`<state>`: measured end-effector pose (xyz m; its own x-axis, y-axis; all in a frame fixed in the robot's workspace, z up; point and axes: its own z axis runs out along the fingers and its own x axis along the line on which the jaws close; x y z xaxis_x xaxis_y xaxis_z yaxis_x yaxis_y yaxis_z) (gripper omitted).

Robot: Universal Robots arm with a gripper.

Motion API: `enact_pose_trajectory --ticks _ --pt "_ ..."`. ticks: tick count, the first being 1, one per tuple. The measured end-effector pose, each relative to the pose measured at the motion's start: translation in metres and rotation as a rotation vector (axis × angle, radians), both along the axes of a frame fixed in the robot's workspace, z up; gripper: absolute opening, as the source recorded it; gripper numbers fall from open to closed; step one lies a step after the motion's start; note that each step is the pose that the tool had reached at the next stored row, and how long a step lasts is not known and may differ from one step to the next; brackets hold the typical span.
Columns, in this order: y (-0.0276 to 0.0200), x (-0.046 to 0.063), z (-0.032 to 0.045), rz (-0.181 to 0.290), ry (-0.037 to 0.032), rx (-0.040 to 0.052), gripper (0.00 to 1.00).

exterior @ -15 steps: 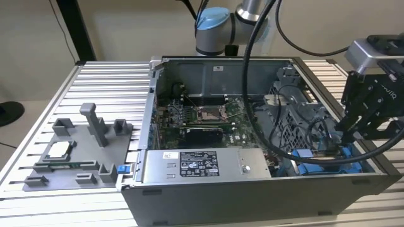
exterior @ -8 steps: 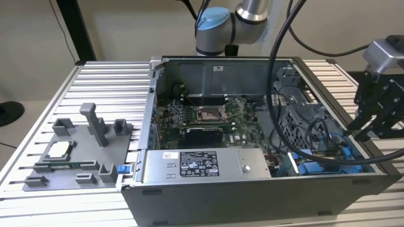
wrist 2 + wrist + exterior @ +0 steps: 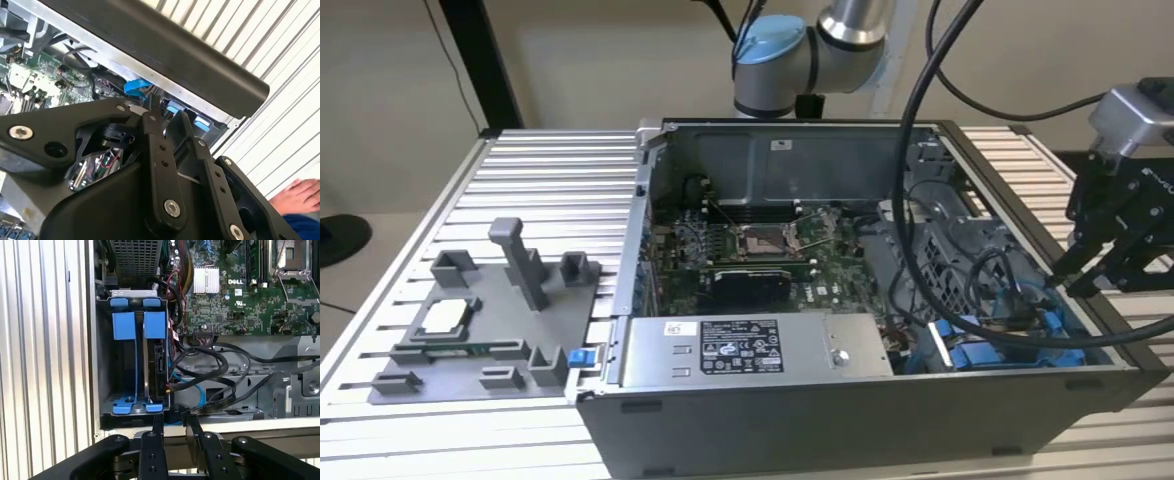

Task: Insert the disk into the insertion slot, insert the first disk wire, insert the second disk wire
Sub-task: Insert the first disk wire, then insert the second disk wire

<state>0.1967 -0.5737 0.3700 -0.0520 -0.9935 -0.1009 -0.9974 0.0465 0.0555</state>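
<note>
An open computer case (image 3: 854, 420) sits on the ribbed surface (image 3: 547, 170), with a green board (image 3: 761, 250) and a silver box (image 3: 747, 352) inside. A grey tray (image 3: 454, 380) lies beside it.

The second wrist view's edge cuts off a person's hand (image 3: 299, 196) and sleeve (image 3: 306, 224), and the insertion slot (image 3: 202, 123) is hidden but for 2 blue tabs.

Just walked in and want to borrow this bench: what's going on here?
A robot arm is working on an open desktop computer case on the aluminium table. Its claw hangs at the case's corner on the exterior view's right, just by the drive bay with blue rails. The disk in its blue frame looks already seated in that bay, with loose black cables lying beside it. A person's hand is close by in the second wrist view.
</note>
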Motion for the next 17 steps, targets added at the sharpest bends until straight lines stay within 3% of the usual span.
enact_pose_trajectory --ticks 2,5,8,10,13,15,16,17 --pt "0.0007 0.0 -0.0002 0.004 0.0157 0.0009 1.0" --pt "0.0011 0.002 -0.0021 0.007 0.0241 0.0012 1.0" --pt "0.0017 0.002 -0.0047 0.008 0.0247 0.0033 1.0" --pt "0.0026 0.002 -0.0071 0.008 0.0246 0.0097 1.0" --pt "0.004 0.002 -0.0098 0.008 0.0246 0.0255 1.0" --pt "0.0043 0.002 -0.0107 0.009 0.0245 0.0439 1.0" --pt "0.0043 0.002 -0.0109 0.009 0.0244 0.0562 0.0" --pt "0.0043 0.002 -0.011 0.008 0.0244 0.0697 0.0"
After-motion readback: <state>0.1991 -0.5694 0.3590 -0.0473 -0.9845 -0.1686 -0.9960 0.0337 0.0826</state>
